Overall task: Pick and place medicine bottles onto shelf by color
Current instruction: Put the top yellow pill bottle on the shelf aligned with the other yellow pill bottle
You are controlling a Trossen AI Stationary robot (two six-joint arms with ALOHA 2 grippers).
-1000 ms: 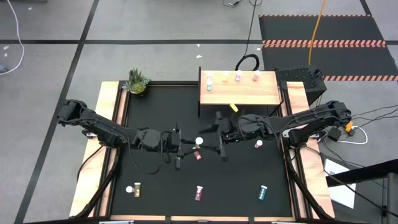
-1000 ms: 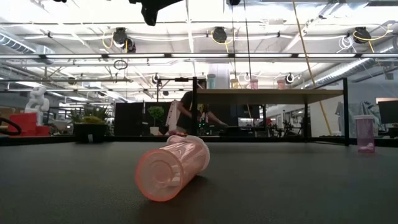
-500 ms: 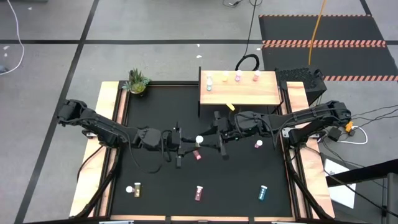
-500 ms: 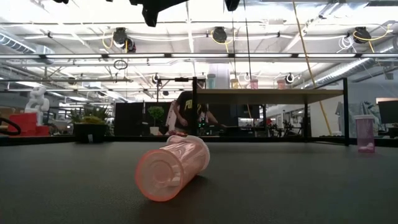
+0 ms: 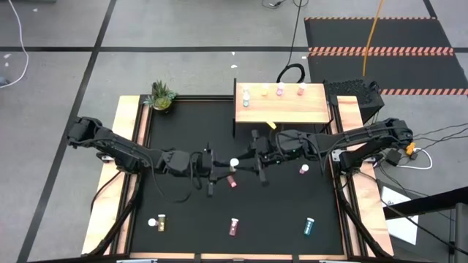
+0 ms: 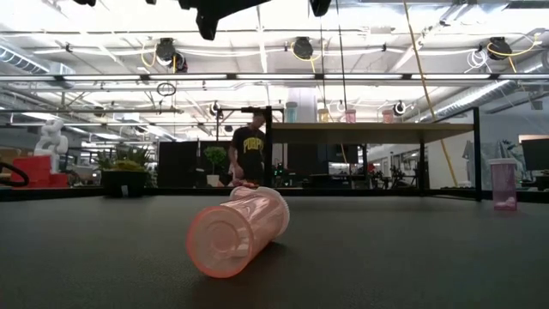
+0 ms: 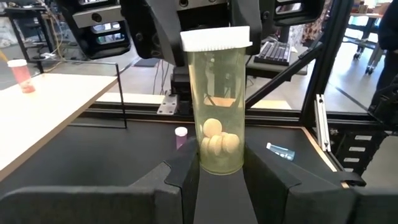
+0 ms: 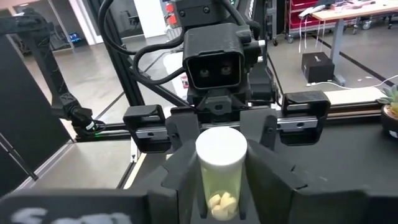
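Mid-table, both claws meet on one clear bottle (image 7: 216,106), others scattered

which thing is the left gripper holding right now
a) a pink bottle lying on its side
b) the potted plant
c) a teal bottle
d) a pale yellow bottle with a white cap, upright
d: in the left wrist view the left gripper has its fingers against the base of an upright pale yellow bottle with a white cap and tablets inside, while the right gripper faces it around the cap end.
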